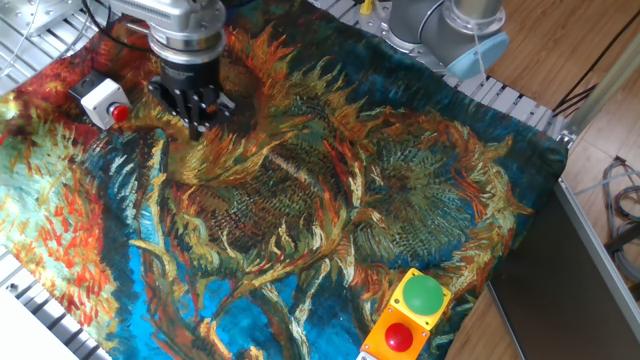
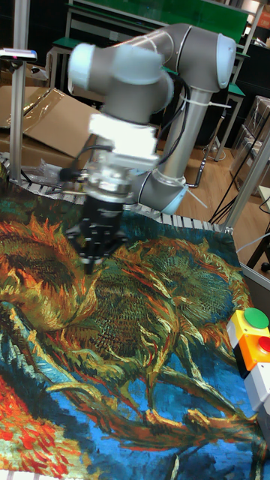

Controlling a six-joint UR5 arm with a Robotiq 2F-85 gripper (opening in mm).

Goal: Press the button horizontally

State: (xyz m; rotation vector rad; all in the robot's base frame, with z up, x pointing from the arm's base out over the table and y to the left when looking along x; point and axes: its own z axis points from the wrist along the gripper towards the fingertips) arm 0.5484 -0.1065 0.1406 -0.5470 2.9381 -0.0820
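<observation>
The button (image 1: pixel 121 114) is a small red knob sticking out sideways to the right from a small white-grey box (image 1: pixel 99 96) at the far left of the sunflower cloth. My gripper (image 1: pixel 197 126) hangs pointing down a short way to the right of the button, apart from it and well above the cloth. Its black fingertips meet in a point with nothing between them, so it is shut, which the tall fixed view also shows at the gripper (image 2: pixel 92 262). The button is out of the tall fixed view.
A yellow-orange box (image 1: pixel 405 318) with a green and a red button sits at the cloth's front right edge, seen also as the box (image 2: pixel 251 337). The arm's base (image 1: pixel 440 25) stands at the back. A metal rail (image 1: pixel 590 250) runs along the right side.
</observation>
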